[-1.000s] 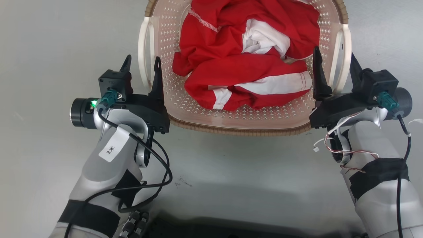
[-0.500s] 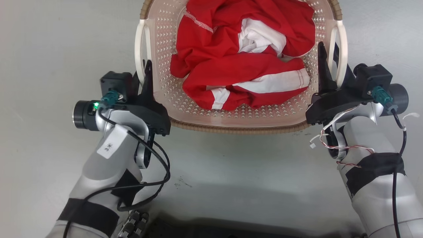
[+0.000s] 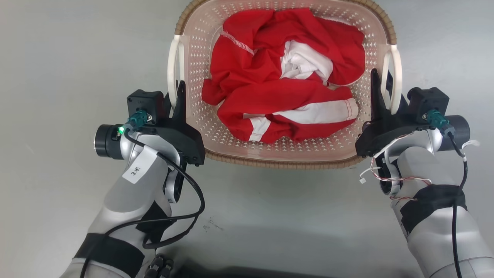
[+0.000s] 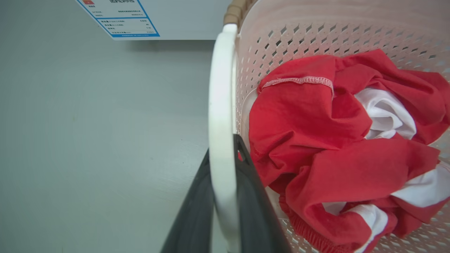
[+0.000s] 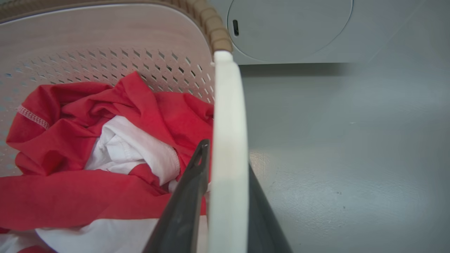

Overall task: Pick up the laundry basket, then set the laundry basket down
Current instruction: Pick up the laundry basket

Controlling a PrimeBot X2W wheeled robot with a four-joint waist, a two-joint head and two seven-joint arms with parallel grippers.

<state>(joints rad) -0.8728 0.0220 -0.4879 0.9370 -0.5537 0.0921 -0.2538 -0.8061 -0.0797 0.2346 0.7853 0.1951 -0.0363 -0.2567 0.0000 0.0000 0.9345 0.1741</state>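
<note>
Both grippers, spread on either side of the handles a second ago, have since closed onto them, and the head camera has shifted so that more of the basket's far rim shows. The left gripper (image 3: 174, 90) pinches the white left handle (image 3: 174, 65) near its nearer end, one dark finger inside the loop and the other outside; in the left wrist view its fingers (image 4: 253, 203) press against both faces of that handle (image 4: 219, 105). The right gripper (image 3: 383, 83) clamps the white right handle (image 3: 395, 73) the same way, and in the right wrist view its two fingers (image 5: 182, 203) flank the strip (image 5: 226, 123) closely.

The laundry basket (image 3: 195, 58) hangs or sits between the two grippers above the grey floor (image 3: 270, 216); whether its base touches the floor cannot be told. A crumpled red and white garment (image 3: 278, 81) lies inside it. Beyond its far rim stand a grey appliance front with a round door (image 5: 288, 28) and a blue-bordered label (image 4: 119, 17).
</note>
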